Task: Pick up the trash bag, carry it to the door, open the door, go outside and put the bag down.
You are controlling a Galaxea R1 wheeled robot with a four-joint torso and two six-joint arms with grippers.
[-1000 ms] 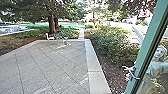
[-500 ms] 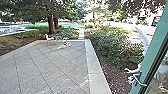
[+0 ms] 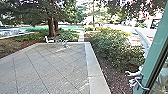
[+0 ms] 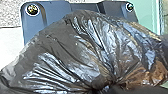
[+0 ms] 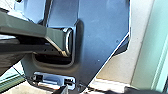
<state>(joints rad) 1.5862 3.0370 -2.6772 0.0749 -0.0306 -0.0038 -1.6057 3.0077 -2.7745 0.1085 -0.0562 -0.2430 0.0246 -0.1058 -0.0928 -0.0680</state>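
The door (image 3: 153, 55), with a green frame and glass, stands swung aside at the right of the head view. A metal handle (image 3: 136, 83) sticks out from its edge, with a pale shape just above it that I cannot identify. In the left wrist view the black shiny trash bag (image 4: 75, 50) bulges over the robot's dark plate. Its neck is gathered tight at my left gripper (image 4: 106, 88), which is shut on it. At one side of the right wrist view lies part of the dark bag (image 5: 8, 60), beside the jointed bar. How my right gripper stands I cannot tell.
Ahead is a paved patio (image 3: 50, 70) with a low pale kerb (image 3: 96, 77) along its right side. Bushes (image 3: 115, 47) grow beyond the kerb. A white chair (image 3: 48, 40) and a small table (image 3: 64, 43) stand at the far edge, before a tree (image 3: 52, 27).
The door edge and handle have shifted to the right in the head view, and a pale shape in the glass has dropped out of sight. The outdoor scene sits slightly lower, so the camera has moved.
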